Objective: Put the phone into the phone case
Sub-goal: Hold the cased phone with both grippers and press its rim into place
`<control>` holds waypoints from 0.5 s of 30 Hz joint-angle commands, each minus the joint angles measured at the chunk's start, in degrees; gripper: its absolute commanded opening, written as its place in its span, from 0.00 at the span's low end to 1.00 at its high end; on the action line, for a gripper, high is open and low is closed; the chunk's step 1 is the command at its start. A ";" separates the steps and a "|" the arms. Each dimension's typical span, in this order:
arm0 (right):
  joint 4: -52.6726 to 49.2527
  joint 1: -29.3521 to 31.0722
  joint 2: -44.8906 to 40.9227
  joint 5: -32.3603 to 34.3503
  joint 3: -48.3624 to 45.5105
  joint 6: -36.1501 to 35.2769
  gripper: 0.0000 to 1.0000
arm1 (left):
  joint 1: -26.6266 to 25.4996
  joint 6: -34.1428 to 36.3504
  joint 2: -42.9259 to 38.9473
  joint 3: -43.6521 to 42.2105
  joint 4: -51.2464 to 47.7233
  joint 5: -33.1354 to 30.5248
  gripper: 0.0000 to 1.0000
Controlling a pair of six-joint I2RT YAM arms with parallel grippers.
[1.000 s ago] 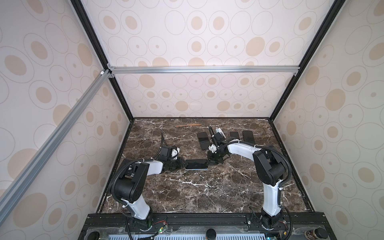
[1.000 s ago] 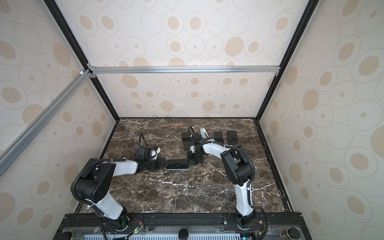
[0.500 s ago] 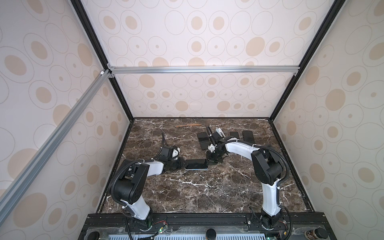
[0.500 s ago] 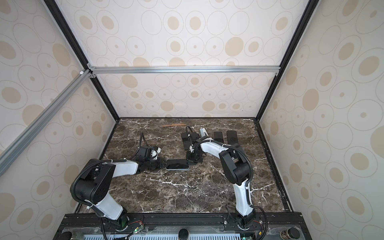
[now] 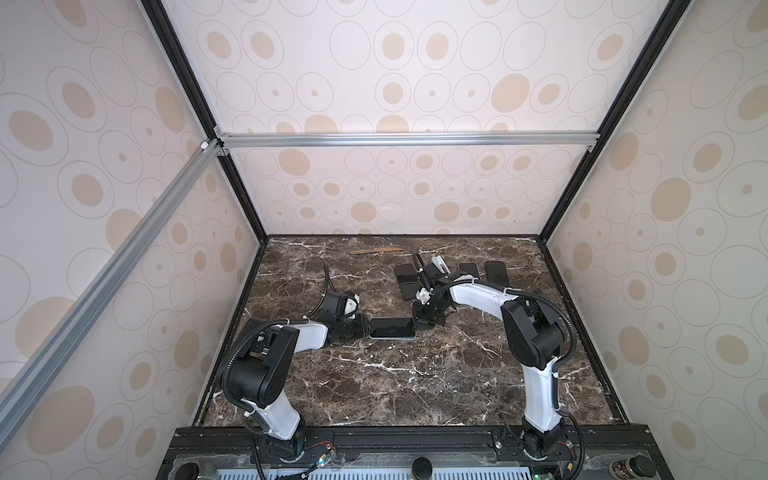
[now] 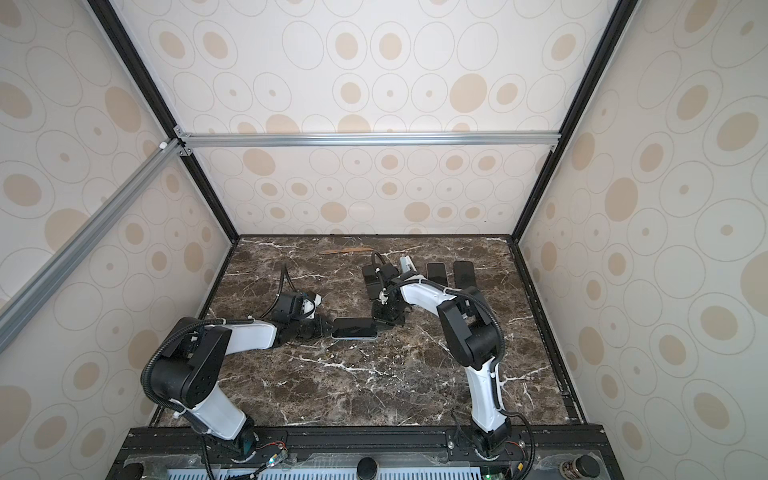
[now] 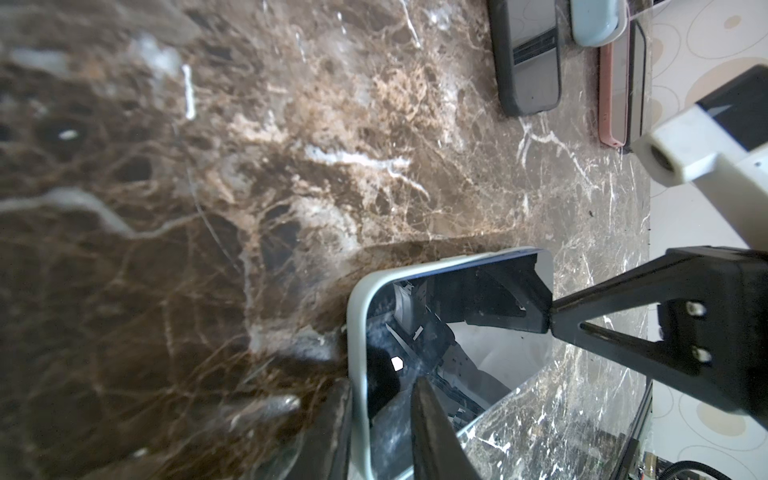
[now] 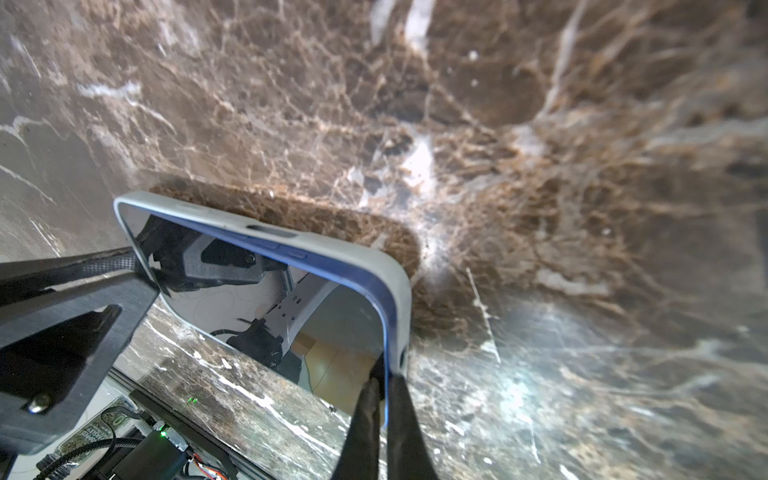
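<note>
The phone [image 5: 391, 327] [image 6: 354, 328], dark screen up with a blue frame, lies mid-table in the pale phone case [image 5: 390, 338] [image 6: 355, 338]. In the right wrist view the phone's blue side [image 8: 291, 253] stands above the case rim [image 8: 353, 253] along one long edge. My left gripper [image 5: 360, 328] [image 6: 326, 328] [image 7: 382, 386] is partly open around the left end, one finger outside the case [image 7: 356, 332] and one on the screen [image 7: 498, 357]. My right gripper [image 5: 417, 324] [image 6: 380, 324] [image 8: 385, 380] is shut on the right end, pinching the blue edge and the case wall.
Several other phones and cases lie at the back right [image 5: 405, 274] [image 5: 469, 270] [image 5: 496, 272]; among them the left wrist view shows a dark one [image 7: 528, 62] and a pink one [image 7: 613, 91]. A thin wooden stick [image 5: 376, 250] lies near the back wall. Patterned walls enclose the marble table [image 5: 415, 386].
The right arm has shifted very slightly to the left. The phone and both grippers stay at the same spot.
</note>
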 commanded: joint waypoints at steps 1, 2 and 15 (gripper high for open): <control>8.29 7.14 22.82 1.59 -6.99 -0.74 0.06 | -3.67 -0.15 6.08 -3.94 -9.62 -1.74 0.26; 8.39 7.17 23.58 1.59 -6.95 -0.87 0.06 | -3.71 -0.29 6.23 -4.21 -9.46 -1.69 0.26; 11.61 7.11 27.38 0.44 -7.70 -1.42 0.07 | -4.93 -0.49 4.57 -6.30 -9.59 -2.50 0.25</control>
